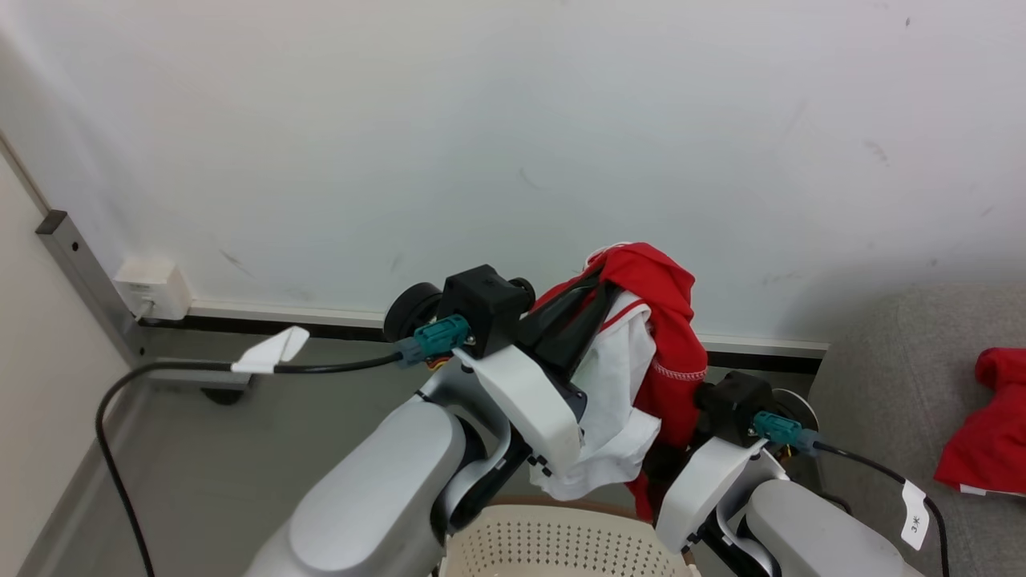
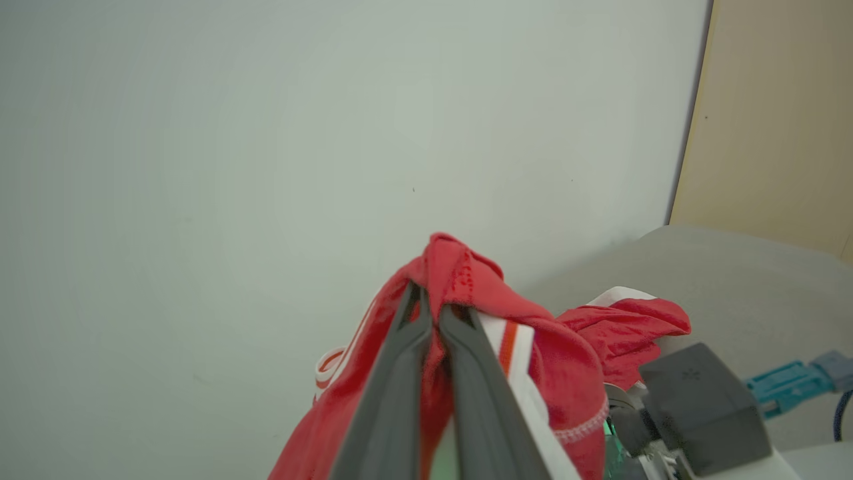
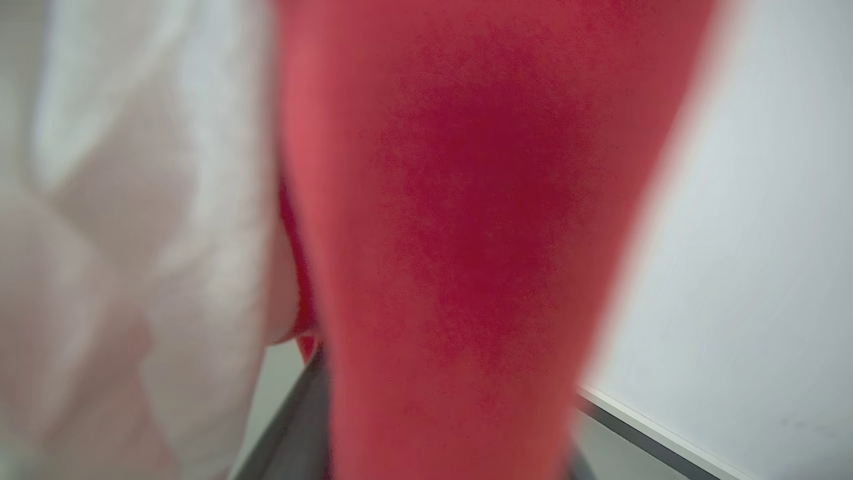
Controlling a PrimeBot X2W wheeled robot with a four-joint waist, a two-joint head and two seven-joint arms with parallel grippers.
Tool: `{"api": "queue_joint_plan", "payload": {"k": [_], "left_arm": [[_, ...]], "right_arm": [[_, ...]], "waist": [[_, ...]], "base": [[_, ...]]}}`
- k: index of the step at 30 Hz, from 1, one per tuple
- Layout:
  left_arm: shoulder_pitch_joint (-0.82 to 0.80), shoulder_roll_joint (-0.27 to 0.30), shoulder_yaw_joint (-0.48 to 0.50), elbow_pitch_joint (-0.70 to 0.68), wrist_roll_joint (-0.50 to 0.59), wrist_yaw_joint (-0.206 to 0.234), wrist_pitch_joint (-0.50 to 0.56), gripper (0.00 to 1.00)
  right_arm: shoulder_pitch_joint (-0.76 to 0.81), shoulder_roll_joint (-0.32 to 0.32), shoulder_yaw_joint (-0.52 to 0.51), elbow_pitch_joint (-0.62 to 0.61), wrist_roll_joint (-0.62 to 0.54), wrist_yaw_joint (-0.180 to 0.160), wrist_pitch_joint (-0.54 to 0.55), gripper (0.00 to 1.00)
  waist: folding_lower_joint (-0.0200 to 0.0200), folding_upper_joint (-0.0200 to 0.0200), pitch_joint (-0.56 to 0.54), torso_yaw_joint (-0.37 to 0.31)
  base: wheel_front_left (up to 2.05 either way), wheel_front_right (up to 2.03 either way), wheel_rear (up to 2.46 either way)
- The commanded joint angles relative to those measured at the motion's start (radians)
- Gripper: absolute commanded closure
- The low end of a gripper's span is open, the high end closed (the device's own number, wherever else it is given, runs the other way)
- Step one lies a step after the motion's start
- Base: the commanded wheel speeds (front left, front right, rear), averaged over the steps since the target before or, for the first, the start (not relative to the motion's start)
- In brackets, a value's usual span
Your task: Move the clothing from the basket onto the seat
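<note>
We note the garment (image 1: 672, 332) hanging above the basket (image 1: 553, 546), left jaws clamped on its top fold, likely to clear the rim toward the seat (image 1: 890, 401) right of the basket; right jaws partly open, tips cloth-hidden, cannot tell whether they are closing on the garment.

Basket (image 1: 553, 546) cut by bottom edge; clothing (image 3: 466, 233) blurred.

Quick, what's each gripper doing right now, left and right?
Left gripper: closed on the clothing, above the basket.
Right gripper: partly open; whether it is closing on the clothing cannot be told, as the clothing hides its fingertips.
</note>
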Motion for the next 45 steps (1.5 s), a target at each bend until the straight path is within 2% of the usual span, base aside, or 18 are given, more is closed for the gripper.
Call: {"api": "queue_joint_plan", "payload": {"k": [1,8,26,27,28,29,40,45], "left_arm": [[0.008,0.004,0.003,0.002,-0.01,0.003,-0.005,1.0],[0.017,0.022,0.01,0.016,-0.012,0.012,-0.011,1.0],[0.077,0.078,0.041,0.022,-0.045,0.047,-0.026,1.0],[0.082,0.077,0.04,0.023,-0.05,0.048,-0.024,0.68],[0.087,0.077,0.04,0.025,-0.052,0.049,-0.022,0.42],[0.09,0.075,0.039,0.026,-0.051,0.05,-0.023,0.0],[0.125,0.08,0.032,0.025,-0.066,0.049,-0.043,0.0],[0.138,0.078,0.027,0.027,-0.074,0.049,-0.052,0.0]], "right_arm": [[-0.01,0.0,-0.003,0.009,0.007,-0.002,0.001,1.0],[0.019,-0.015,-0.064,-0.021,-0.024,-0.002,0.001,1.0],[0.136,-0.075,-0.306,-0.187,-0.126,-0.002,0.001,1.0],[0.141,-0.08,-0.325,-0.198,-0.131,-0.002,0.001,1.0],[0.146,-0.083,-0.343,-0.209,-0.135,-0.002,0.001,1.0],[0.153,-0.086,-0.357,-0.221,-0.138,-0.002,0.001,1.0],[0.194,-0.112,-0.497,-0.331,-0.115,-0.002,0.001,1.0],[0.211,-0.141,-0.555,-0.382,-0.103,-0.002,0.001,1.0]], "waist": [[0.0,0.0,0.001,0.005],[0.0,0.0,0.001,-0.004],[0.0,0.0,0.003,-0.054],[0.0,0.0,0.003,-0.055],[0.0,0.0,0.002,-0.056],[0.0,0.0,0.002,-0.058],[0.0,0.0,0.005,-0.113],[0.0,0.0,0.01,-0.159]], "base": [[0.0,0.0,0.0],[0.0,0.0,0.0],[0.0,0.0,0.0],[0.0,0.0,0.0],[0.0,0.0,0.0],[0.0,0.0,0.0],[0.0,0.0,0.0],[0.0,0.0,0.0]]}}
